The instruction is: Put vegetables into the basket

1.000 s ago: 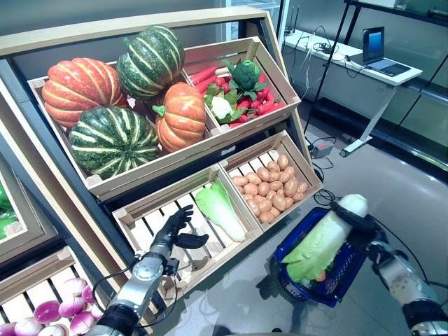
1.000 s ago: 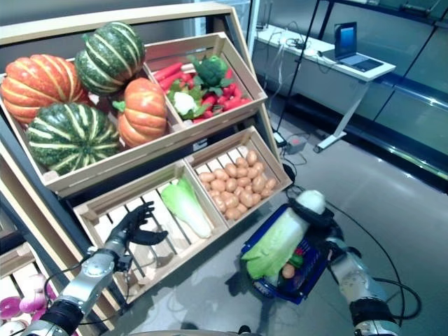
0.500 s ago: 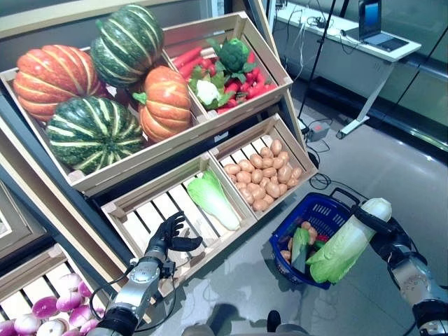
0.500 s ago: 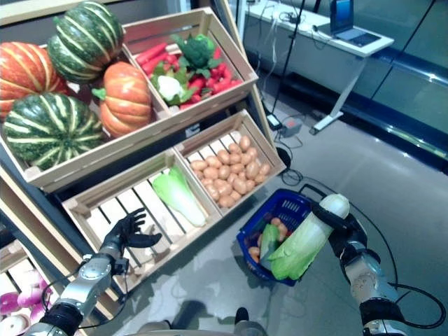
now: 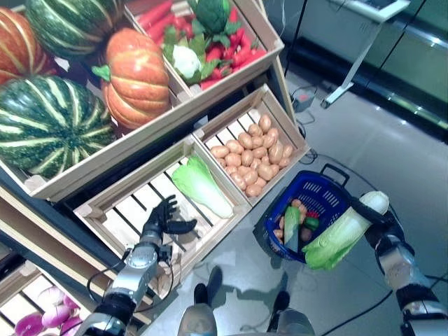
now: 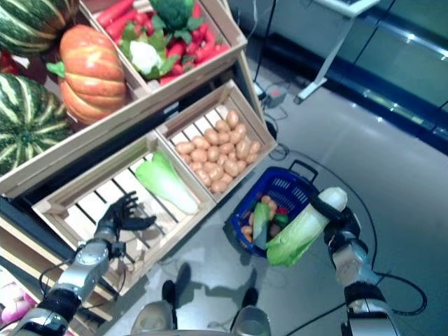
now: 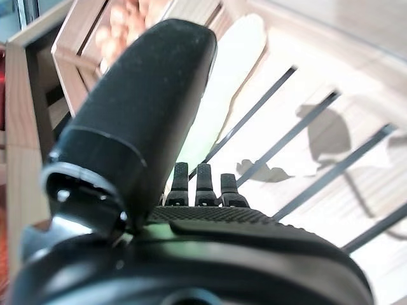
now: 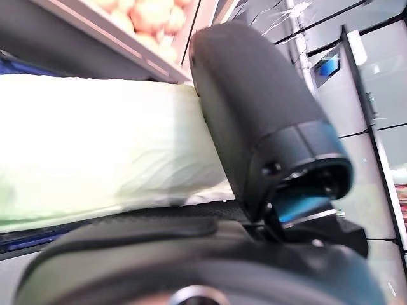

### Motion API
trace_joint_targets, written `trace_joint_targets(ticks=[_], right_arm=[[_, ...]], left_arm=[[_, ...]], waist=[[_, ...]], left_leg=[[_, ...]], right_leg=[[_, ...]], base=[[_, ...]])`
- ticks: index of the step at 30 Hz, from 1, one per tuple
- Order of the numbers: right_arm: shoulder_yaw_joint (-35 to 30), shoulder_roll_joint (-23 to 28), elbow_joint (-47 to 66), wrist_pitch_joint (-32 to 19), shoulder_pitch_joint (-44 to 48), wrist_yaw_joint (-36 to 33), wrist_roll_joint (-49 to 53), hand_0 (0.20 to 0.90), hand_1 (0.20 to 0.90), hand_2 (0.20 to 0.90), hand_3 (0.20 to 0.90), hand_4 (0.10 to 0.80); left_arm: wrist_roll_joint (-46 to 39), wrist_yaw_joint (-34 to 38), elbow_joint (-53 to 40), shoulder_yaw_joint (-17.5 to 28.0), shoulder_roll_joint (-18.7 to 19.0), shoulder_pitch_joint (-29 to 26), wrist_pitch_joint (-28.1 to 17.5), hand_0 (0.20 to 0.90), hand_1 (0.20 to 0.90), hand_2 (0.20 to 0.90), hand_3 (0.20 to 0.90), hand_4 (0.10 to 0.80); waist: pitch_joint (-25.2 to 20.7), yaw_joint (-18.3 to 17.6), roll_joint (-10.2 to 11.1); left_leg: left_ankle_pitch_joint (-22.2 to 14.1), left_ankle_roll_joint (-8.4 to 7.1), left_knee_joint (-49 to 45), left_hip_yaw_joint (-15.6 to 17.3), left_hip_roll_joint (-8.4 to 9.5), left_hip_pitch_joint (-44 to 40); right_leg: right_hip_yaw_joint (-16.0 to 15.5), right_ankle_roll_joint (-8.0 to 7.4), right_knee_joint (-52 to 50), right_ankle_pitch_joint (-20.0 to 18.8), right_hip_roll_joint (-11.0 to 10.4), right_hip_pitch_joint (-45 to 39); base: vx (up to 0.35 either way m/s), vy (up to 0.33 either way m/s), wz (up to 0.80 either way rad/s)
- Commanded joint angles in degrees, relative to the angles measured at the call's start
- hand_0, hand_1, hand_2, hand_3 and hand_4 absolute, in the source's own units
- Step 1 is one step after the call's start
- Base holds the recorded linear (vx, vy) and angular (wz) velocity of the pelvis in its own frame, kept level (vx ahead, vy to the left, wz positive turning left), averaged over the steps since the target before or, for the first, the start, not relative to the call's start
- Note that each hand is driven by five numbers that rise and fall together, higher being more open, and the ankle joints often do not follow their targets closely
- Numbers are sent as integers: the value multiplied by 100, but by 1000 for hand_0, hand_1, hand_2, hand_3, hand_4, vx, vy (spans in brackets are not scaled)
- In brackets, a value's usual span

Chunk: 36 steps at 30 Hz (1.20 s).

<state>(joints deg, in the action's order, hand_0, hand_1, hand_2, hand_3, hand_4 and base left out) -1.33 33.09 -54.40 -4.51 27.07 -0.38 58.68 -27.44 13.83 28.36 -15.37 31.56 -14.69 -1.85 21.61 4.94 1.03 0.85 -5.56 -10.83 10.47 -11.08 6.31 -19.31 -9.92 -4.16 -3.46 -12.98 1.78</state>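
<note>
R hand [image 5: 379,222] is wrapped round the white stalk end of a napa cabbage [image 5: 341,232], thumb across the top of it in the right wrist view. Cabbage hangs leaf-end down, tilted, its green tip over the near-right rim of the blue basket [image 5: 316,192]. Basket sits on the grey floor [image 5: 364,147] just off the front corner of the wooden produce stand, black handle standing up at its far side. Inside it: a cucumber [image 5: 291,227] lying lengthwise, a few small orange-brown veg and something red, too small to tell apart.

L hand [image 5: 159,220] hovers over the slats of the lower-left crate [image 5: 117,210], fingers straight and spread, thumb out to the side, holding nothing. A second napa cabbage [image 5: 199,187] lies along that crate's right wall, well apart from the hand. Next crate to the right, at the stand's lower front corner, holds potatoes [image 5: 254,157] w/ bare slats at its back.

Upper shelf: two green striped pumpkins [image 5: 49,124] and two orange pumpkins [image 5: 136,75] in the big crate; beside it a crate w/ red peppers [image 5: 231,50], a cauliflower [image 5: 185,61] and broccoli [image 5: 211,12]. Bottom-left corner of the stand shows a few purple-white turnips [image 5: 31,323].
</note>
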Motion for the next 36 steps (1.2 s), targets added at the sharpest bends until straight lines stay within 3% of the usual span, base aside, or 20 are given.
trace_joint_targets(ticks=[1, 5, 10, 19, 20, 21, 22, 24, 27, 31, 36], right_arm=[[151, 692, 209, -972, 1023, -145, -393, 300, 300, 300, 300, 400], [371, 1039, -43, -976, 1550, -280, -609, 300, 300, 300, 300, 400], [586, 1177, -269, -1130, 1945, -403, -769, 300, 300, 300, 300, 400], [797, 1495, -876, -988, 2801, -799, -1069, 300, 300, 300, 300, 400], [793, 1498, -896, -971, 2862, -777, -944, 300, 300, 300, 300, 400], [793, 1504, -903, -967, 2885, -782, -920, 394, 394, 394, 394, 463], [761, 1489, -920, -925, 2965, -750, -767, 900, 900, 900, 900, 800], [739, 1485, -961, -822, 3004, -642, -686, 900, 900, 900, 900, 800], [757, 1509, -1173, -797, 3045, -393, -528, 900, 900, 900, 900, 800], [734, 1478, -1262, -788, 2991, -212, -427, 900, 900, 900, 900, 800], [686, 1388, -1390, -634, 2947, -14, -172, 900, 900, 900, 900, 800]], left_arm=[[-77, 192, -635, -104, 9, -374, -621, 900, 900, 900, 900, 800], [-166, 318, -773, -239, -21, -519, -929, 900, 900, 900, 900, 800], [-143, 568, -990, -271, -83, -575, -1306, 900, 900, 900, 900, 800], [-156, 782, -1397, -425, 21, -800, -1790, 900, 900, 900, 900, 800], [-138, 761, -1449, -439, 24, -799, -1812, 900, 900, 900, 900, 800], [-131, 760, -1459, -443, 25, -805, -1822, 900, 900, 900, 900, 800], [-66, 735, -1500, -485, 41, -829, -1833, 900, 900, 900, 900, 800], [-125, 727, -1539, -529, 51, -867, -1794, 900, 900, 900, 900, 800], [-93, 721, -1532, -641, 59, -930, -1733, 900, 900, 900, 900, 800], [35, 950, -1486, -759, 98, -1042, -1717, 900, 900, 900, 900, 800], [718, 1349, -1197, -832, 366, -1456, -1484, 900, 900, 900, 900, 800]], waist=[[-67, 208, -10], [160, 252, -117], [378, 282, -254], [738, 310, -461], [750, 307, -479], [764, 303, -484], [781, 294, -501], [791, 282, -520], [795, 270, -536], [791, 239, -531], [781, 193, -498]], left_leg=[[-560, -62, -1263, -205, -132, 714], [-737, -60, -1883, -337, -162, 1282], [-1055, 39, -2509, -473, -52, 1749], [-1428, 116, -3424, -631, 75, 2554], [-1609, 69, -3541, -675, 76, 2562], [-1458, 118, -3490, -641, 80, 2621], [-1460, 113, -3524, -654, 85, 2676], [-1636, 58, -3650, -696, 72, 2705], [-1478, 99, -3614, -681, 60, 2792], [-1660, 62, -3736, -711, 20, 2759], [-1677, 45, -3819, -701, -74, 2793]], right_leg=[[50, 125, -1196, 523, -427, 246], [66, 285, -1931, 798, -596, 765], [151, 455, -2927, 1150, -757, 1395], [404, 519, -4250, 1537, -1070, 2518], [471, 456, -4400, 1699, -1079, 2562], [436, 521, -4353, 1571, -1097, 2622], [466, 522, -4428, 1591, -1109, 2702], [557, 452, -4594, 1763, -1116, 2773], [528, 529, -4611, 1654, -1142, 2903], [584, 478, -4721, 1800, -1113, 2919], [643, 464, -4861, 1824, -1115, 3057]], base=[[-117, -70, -2], [-142, -8, 8], [-54, 29, 18], [-46, -2, 15], [-13, -1, 3], [0, 0, 0], [-76, 3, 7], [26, -13, 12], [-26, 11, 9], [68, 13, 2], [14, 9, -8]])
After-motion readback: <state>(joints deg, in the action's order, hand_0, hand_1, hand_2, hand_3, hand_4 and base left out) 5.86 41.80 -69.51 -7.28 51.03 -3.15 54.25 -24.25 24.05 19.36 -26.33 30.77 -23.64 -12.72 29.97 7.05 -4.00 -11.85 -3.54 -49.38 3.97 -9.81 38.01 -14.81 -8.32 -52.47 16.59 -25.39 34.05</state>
